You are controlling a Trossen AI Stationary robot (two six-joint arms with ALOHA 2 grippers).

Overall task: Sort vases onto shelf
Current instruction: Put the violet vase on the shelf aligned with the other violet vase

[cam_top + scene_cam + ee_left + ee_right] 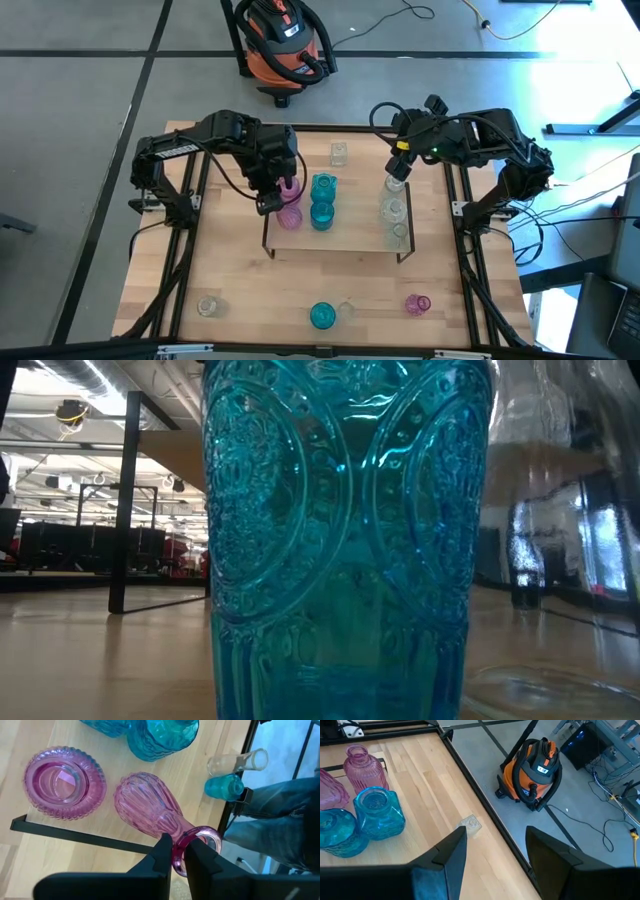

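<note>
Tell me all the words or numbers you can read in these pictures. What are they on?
Only "TROSSEN" can be read, in white on the left arm.
Orange and black vacuum cleaner: a small white label on its top, too small and blurred to read.
Teal-blue vase close to the low camera: only raised patterns, no letters.
Pink vase gripped at its rim by the left end effector: ribbed glass, no text.

1. A grey concrete floor (pixel 80 100), crossed by dark seams, surrounds the wooden tabletop (pixel 240 290).
2. An orange-and-black shop vacuum (pixel 285 40) stands beyond the table.
3. Cables (pixel 520 25) trail across the floor.
4. Ceiling lights (pixel 40 380) glow overhead.
</note>
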